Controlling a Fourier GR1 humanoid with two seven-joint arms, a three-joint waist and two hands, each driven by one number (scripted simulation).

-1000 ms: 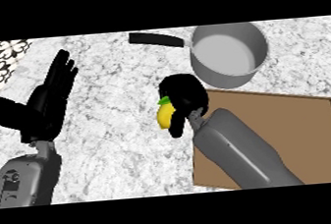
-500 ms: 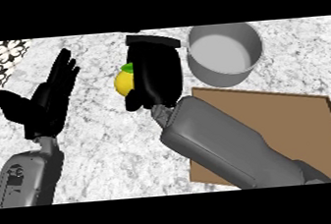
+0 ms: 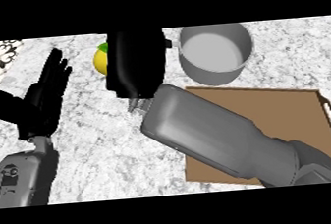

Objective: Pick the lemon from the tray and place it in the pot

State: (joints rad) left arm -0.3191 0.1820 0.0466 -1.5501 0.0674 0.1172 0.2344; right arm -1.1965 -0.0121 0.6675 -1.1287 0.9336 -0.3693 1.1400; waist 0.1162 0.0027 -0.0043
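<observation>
On the counter, one pot [image 3: 215, 51], one tray [image 3: 299, 108], right hand [image 3: 135, 62] clutching one lemon [image 3: 102, 60], left hand [image 3: 40, 101] spread flat.

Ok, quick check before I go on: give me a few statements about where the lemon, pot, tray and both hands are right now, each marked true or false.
1. The lemon is held in the right hand. True.
2. The lemon lies inside the pot. False: it is left of the pot, outside it.
3. The tray has the lemon on it. False: no lemon shows on it.
4. The left hand is open at the view's left, holding nothing. True.
5. The pot stands on the tray. False: it stands on the counter beyond the tray.
</observation>
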